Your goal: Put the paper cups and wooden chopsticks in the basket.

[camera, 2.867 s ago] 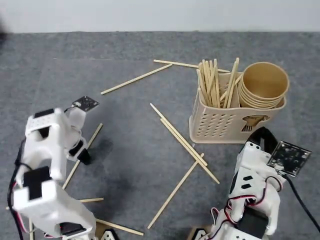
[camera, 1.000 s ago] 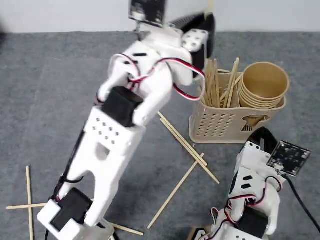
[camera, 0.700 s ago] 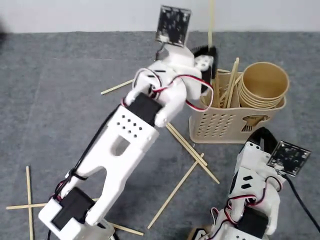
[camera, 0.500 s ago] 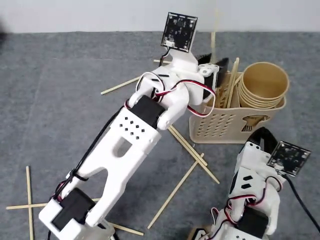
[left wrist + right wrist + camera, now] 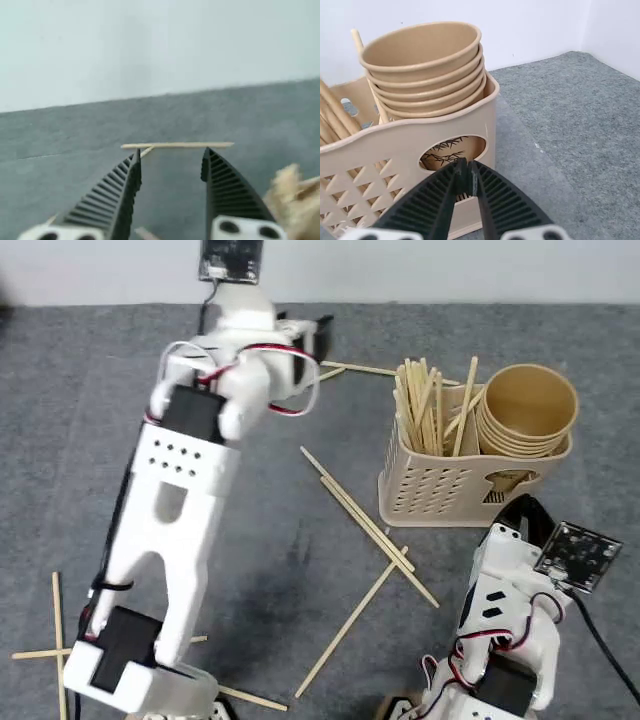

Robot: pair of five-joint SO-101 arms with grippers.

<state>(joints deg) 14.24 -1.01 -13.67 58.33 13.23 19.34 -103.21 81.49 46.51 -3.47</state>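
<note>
Two white plastic arms (image 5: 170, 500), black servo blocks (image 5: 190, 412), red, white and black cables (image 5: 458, 660), dark camera boards (image 5: 578, 556); left gripper (image 5: 171, 154) black, ridged.

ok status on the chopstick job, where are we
Left gripper open, empty, facing a loose chopstick. Right gripper shut, empty, by the basket. Cups in; several chopsticks on the table. Nothing blocking.

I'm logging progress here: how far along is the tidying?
Done: the paper cups sit stacked in the basket, beside a bundle of chopsticks. In hand: nothing. The left hand is open and empty, facing a chopstick on the mat; the right hand is shut by the basket. Left: loose chopsticks scattered on the mat.
</note>
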